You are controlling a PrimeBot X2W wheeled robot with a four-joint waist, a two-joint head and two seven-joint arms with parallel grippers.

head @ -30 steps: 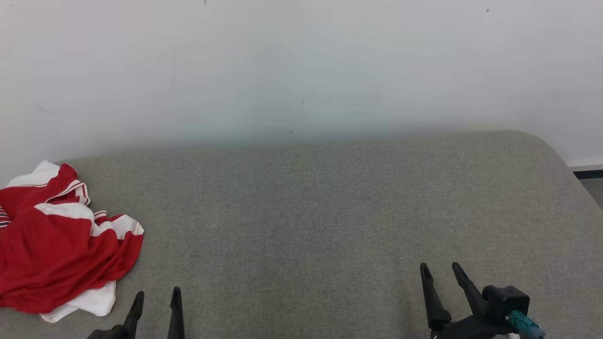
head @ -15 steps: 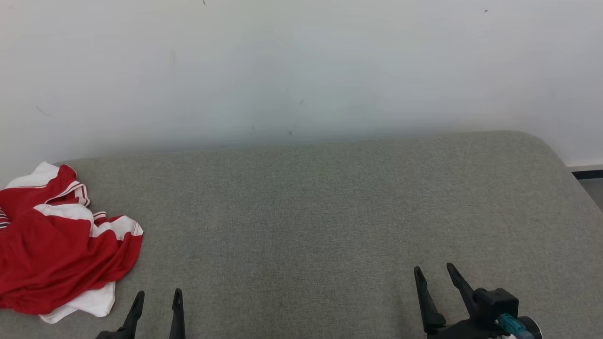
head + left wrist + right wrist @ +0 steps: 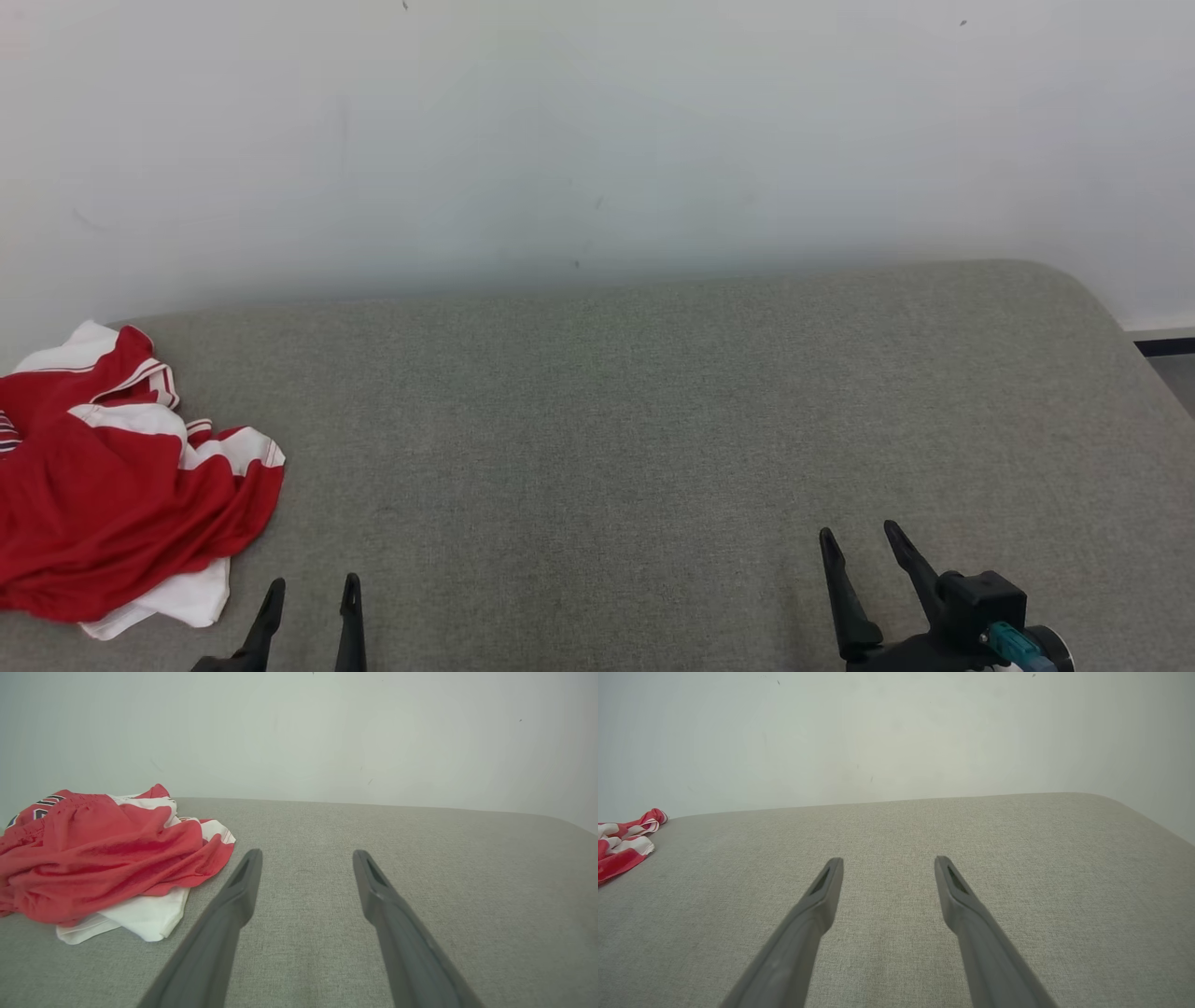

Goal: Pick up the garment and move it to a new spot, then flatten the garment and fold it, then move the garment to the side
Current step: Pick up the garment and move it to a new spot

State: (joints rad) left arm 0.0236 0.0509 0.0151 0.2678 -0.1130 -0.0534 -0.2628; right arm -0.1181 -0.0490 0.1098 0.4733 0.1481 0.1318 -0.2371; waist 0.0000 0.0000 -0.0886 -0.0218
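Note:
A crumpled red and white garment (image 3: 121, 485) lies in a heap at the far left of the grey fabric surface (image 3: 635, 420). In the left wrist view the garment (image 3: 103, 858) sits left of my fingers, apart from them. My left gripper (image 3: 311, 590) is open at the lower left, just right of the heap, with nothing between its fingers (image 3: 243, 882). At the lower right my right gripper (image 3: 857, 539) is open and empty, far from the cloth. The right wrist view catches an edge of the garment (image 3: 623, 844) at its far left.
A pale wall (image 3: 597, 131) rises directly behind the grey surface. The surface's rounded right corner (image 3: 1083, 289) drops off toward a strip of floor and dark skirting (image 3: 1165, 345).
My right gripper has shifted a little to the left. The left gripper has not moved. The garment lies as before.

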